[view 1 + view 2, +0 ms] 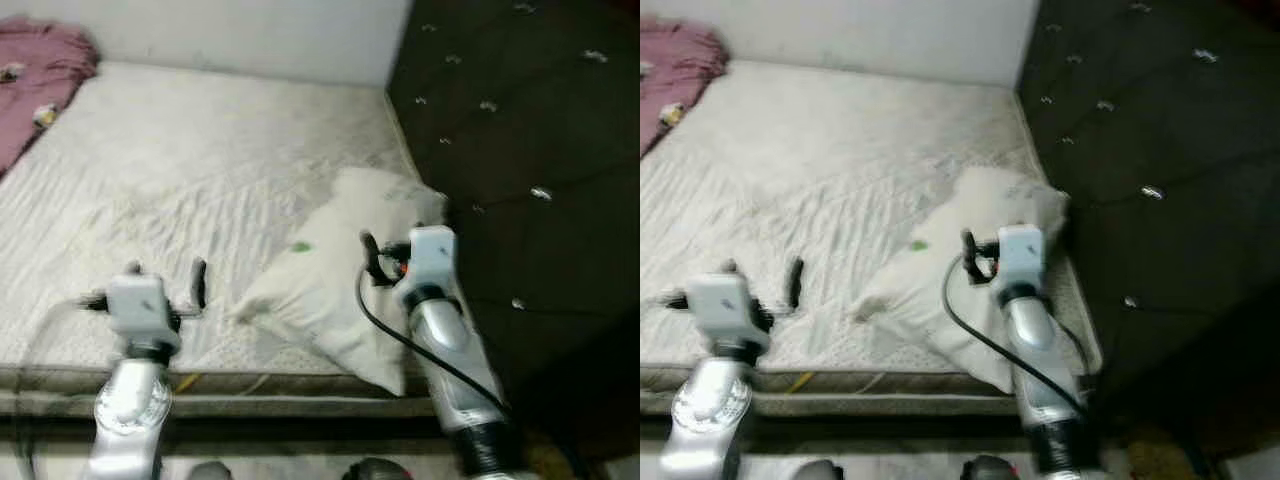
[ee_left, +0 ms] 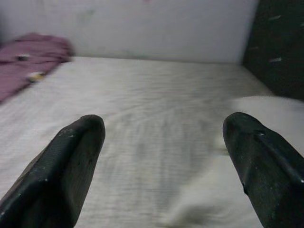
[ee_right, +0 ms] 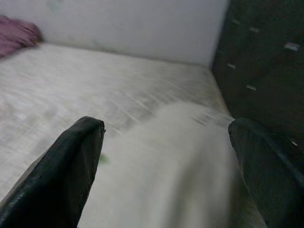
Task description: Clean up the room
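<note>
A white pillow (image 1: 325, 290) with a small green mark lies askew on the bare white mattress (image 1: 190, 150), close to the dark headboard. One of its corners hangs over the near edge of the bed. My right gripper (image 1: 388, 250) is open well above the pillow, with nothing between its fingers. My left gripper (image 1: 166, 272) is open above the mattress near the front edge, to the left of the pillow and apart from it. A crumpled pink blanket (image 1: 40, 65) lies at the far left corner of the bed.
A dark tufted headboard (image 1: 520, 130) runs along the right side of the bed, and a pale wall (image 1: 250, 30) stands behind it. A small light object (image 1: 44, 116) rests on the pink blanket. Dark shapes (image 1: 375, 468) sit on the floor by the bed's front edge.
</note>
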Controlling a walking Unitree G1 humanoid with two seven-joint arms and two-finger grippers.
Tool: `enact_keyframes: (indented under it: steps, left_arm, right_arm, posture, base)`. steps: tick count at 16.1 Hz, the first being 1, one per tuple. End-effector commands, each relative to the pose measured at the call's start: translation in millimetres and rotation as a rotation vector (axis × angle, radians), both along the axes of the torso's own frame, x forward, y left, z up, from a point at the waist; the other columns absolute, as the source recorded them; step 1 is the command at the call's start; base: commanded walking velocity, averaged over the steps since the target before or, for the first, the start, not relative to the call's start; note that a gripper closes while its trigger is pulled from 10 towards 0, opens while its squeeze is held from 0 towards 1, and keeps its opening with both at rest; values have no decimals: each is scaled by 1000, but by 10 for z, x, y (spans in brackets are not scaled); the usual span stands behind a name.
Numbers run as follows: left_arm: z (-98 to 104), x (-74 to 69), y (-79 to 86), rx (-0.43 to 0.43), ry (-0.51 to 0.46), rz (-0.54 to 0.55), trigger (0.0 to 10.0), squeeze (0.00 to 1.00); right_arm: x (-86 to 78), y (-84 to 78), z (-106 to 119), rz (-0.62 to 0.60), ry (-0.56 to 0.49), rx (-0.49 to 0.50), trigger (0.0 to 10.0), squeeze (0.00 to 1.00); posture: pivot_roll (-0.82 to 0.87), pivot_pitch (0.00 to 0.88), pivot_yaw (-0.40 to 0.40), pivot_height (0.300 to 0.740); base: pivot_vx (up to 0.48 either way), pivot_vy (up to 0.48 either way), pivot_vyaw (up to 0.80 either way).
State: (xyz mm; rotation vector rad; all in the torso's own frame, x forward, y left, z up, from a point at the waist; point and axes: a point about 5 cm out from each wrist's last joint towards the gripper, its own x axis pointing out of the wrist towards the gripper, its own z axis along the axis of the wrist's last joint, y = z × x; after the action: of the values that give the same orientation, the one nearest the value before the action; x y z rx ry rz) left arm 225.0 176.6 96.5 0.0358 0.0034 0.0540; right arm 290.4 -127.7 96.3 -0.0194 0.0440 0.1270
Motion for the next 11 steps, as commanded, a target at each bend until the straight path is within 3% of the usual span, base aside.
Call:
enact_keyframes:
  steps: [1,11]
  left_arm:
    - [33,2,6,5,-7,-11,10000,0]
    - [79,11,-33,-38,-35,-60,10000,0]
  right_arm:
    - [18,-21,48,-9,-11,9,10000,0]
    - [29,-16,42,-1,1,11,10000,0]
  posture:
    - [-12,23,-71,740]
    - [-8,19,-75,740]
  base:
    - [0,-315,0]
    - [0,0,-81]
